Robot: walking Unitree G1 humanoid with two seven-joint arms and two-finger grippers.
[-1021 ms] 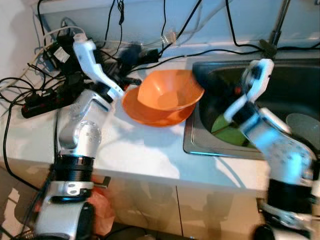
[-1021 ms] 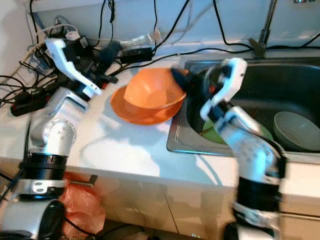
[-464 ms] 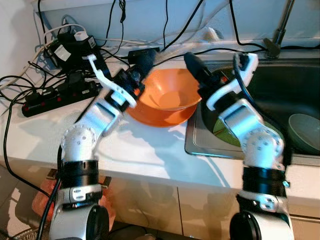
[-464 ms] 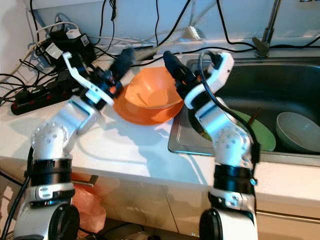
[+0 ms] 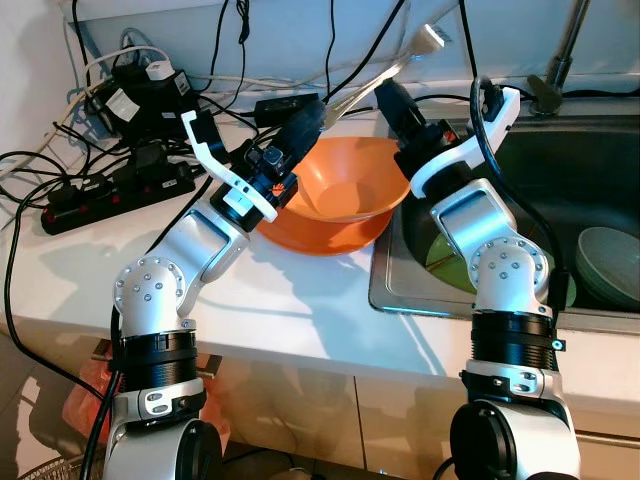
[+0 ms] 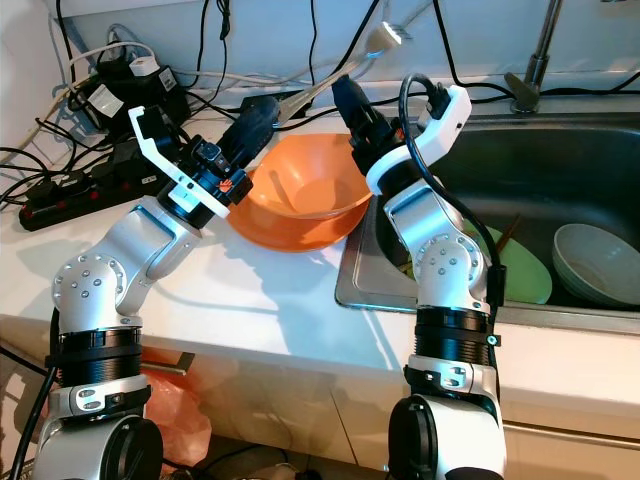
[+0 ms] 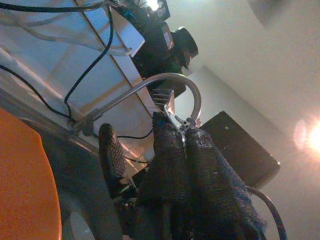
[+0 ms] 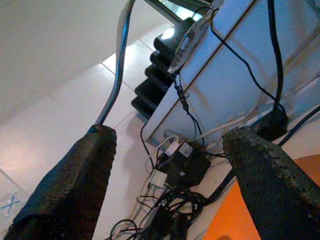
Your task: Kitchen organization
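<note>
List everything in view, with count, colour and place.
bowl: one, orange, on the plate.
plate: one, orange, on the counter left of the sink.
fork: one, metal, held above the bowl.
sink: one, steel, on the right.
green plate: one, in the sink.
grey bowl: one, in the sink.
cables and power strips: several, black, back left.
left pincer: shut on the fork.
right pincer: open, beside the fork.

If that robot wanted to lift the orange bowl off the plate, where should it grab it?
Probably by the rim. The orange bowl sits upright and open on the orange plate, its walls flaring wide, so one finger inside and one outside the near edge, coming down from above, looks best. The right gripper, open, hovers by its far rim.
</note>
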